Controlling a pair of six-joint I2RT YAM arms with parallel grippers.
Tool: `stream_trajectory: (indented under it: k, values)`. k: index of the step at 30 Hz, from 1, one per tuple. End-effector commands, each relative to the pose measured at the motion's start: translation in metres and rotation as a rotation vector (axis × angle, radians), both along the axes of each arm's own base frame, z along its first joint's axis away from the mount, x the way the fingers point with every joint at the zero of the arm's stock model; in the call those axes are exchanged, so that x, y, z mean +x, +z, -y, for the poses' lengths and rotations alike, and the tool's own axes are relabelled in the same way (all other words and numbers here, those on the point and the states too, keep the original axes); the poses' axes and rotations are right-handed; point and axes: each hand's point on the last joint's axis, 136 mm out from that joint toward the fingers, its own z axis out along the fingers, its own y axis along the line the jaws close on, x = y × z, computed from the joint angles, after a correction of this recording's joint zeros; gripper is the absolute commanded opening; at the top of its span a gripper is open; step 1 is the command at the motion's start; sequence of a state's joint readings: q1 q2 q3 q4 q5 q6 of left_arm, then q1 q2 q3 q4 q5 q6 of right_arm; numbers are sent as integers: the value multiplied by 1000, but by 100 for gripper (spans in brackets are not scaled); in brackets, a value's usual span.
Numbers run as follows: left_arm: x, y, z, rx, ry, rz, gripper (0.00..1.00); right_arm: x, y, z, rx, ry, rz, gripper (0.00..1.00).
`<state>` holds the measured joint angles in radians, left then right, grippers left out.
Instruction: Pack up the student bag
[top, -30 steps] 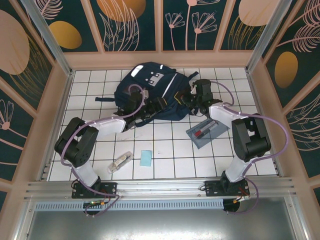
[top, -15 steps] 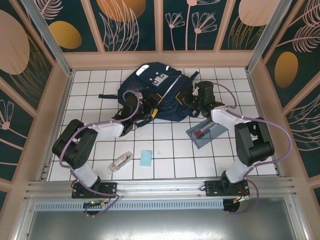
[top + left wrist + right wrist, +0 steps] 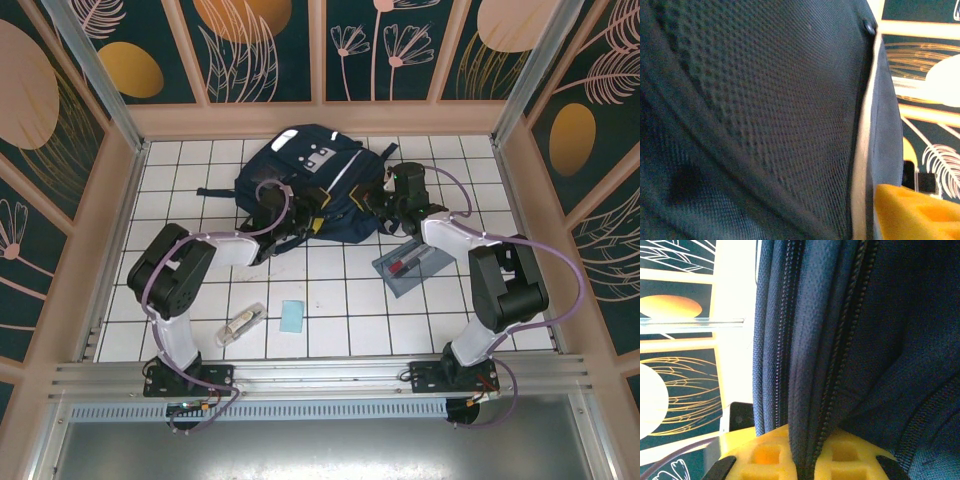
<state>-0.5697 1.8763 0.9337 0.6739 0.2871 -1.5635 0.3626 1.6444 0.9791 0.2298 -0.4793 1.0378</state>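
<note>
Student bag [image 3: 322, 195] at twelve o'clock on desk [image 3: 330, 290]; right jaws clamped on its zipper-edge fabric at three o'clock, seemingly steadying the opening; left jaws open, at the bag; whether they are closing cannot be told.

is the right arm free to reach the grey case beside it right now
Probably not yet: the right claw is shut on a fold of the bag, so it would have to let go first. Otherwise the grey case lies uncovered close by, with nothing in between.
</note>
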Motion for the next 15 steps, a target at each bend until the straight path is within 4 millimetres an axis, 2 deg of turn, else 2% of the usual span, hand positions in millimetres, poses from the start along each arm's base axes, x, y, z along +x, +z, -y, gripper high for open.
stream_trajectory:
  k: [1, 4, 6, 7, 11, 13, 15]
  values:
    - [27, 40, 5, -87, 24, 124, 39, -19, 40, -24, 40, 158, 114, 0]
    - [33, 52, 1, -67, 33, 162, 2, -22, 25, -16, -47, 169, 107, 0]
    - [33, 58, -2, -41, 37, 179, 0, -23, 15, -9, -116, 168, 104, 0]
    - [33, 62, -4, -32, 41, 186, 0, -23, 11, -4, -143, 168, 100, 4]
    - [32, 71, -11, -14, 60, 198, 0, -24, 9, 7, -194, 197, 108, 40]
    - [33, 78, -12, -19, 60, 204, 0, -26, 16, 13, -230, 212, 126, 64]
    - [34, 85, -10, -30, 54, 216, 0, -27, 27, 18, -267, 210, 157, 75]
